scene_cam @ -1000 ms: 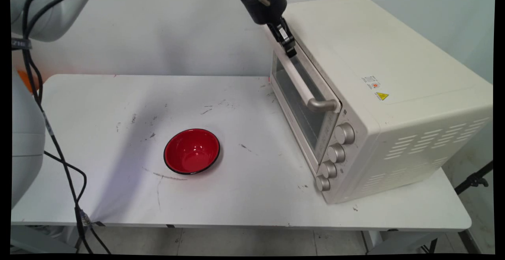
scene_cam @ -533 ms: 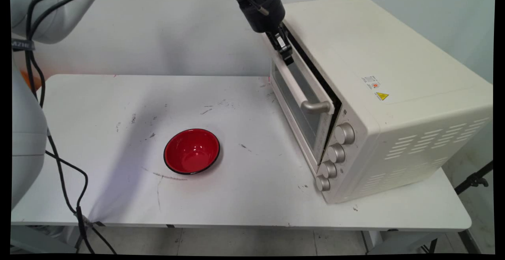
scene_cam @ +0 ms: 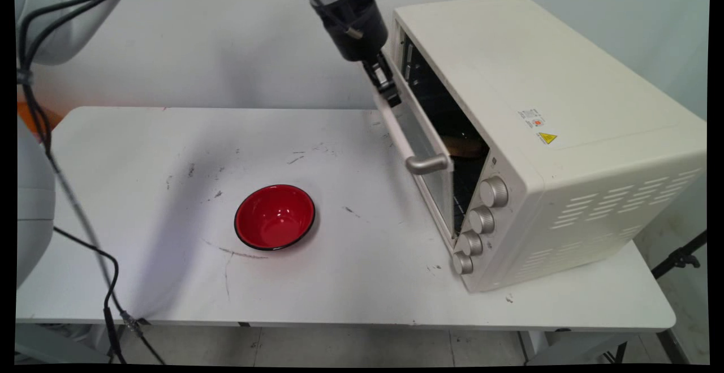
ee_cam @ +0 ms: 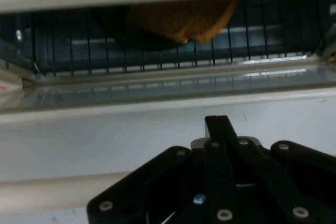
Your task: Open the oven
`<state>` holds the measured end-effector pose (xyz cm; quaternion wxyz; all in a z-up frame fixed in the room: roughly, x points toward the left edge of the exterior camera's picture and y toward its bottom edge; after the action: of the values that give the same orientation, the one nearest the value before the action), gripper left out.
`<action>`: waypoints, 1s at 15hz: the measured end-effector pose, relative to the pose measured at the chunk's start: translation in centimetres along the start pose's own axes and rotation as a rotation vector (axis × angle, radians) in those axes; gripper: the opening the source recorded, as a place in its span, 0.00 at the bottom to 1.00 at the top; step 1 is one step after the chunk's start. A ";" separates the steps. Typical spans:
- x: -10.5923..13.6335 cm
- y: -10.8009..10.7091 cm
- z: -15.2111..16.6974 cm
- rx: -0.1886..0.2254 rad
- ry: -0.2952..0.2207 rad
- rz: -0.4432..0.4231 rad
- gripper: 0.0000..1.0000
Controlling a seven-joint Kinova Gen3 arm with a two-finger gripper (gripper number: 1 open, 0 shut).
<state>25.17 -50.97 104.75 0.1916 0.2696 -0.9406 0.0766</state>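
Observation:
My gripper [scene_cam: 390, 94] is at the far end of the door handle [scene_cam: 427, 163] of a cream toaster oven [scene_cam: 537, 78] on the table's right. Its fingers [ee_cam: 218, 125] are shut and lie against the door [scene_cam: 421, 141], beside the handle bar. The door stands partly open, tilted out from the top. Inside, an orange-brown bread-like thing [ee_cam: 181, 19] lies on the wire rack [ee_cam: 157, 59]; it also shows through the gap [scene_cam: 465, 148] in the main view. A red bowl [scene_cam: 275, 216] with a black rim sits empty on the table, well to the left of the oven.
Several knobs [scene_cam: 494, 192] run down the oven's front right. The white table [scene_cam: 141, 152] carries scuff marks. Black cables [scene_cam: 68, 192] hang along the left side. A wall stands close behind the table.
The oven door has swung from shut to partly open, its top edge moving left and down with my gripper. The dark inside and the rack have come into view.

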 end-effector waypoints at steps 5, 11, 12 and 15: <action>-3.6 0.2 0.2 0.012 0.006 0.018 0.00; -8.1 -0.2 0.7 0.035 0.066 0.015 0.00; -9.0 -0.3 0.8 0.040 0.082 0.013 0.00; -11.3 -0.7 1.3 0.048 0.120 0.007 0.00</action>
<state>33.92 -46.49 99.05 0.2406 0.2659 -0.9263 0.1159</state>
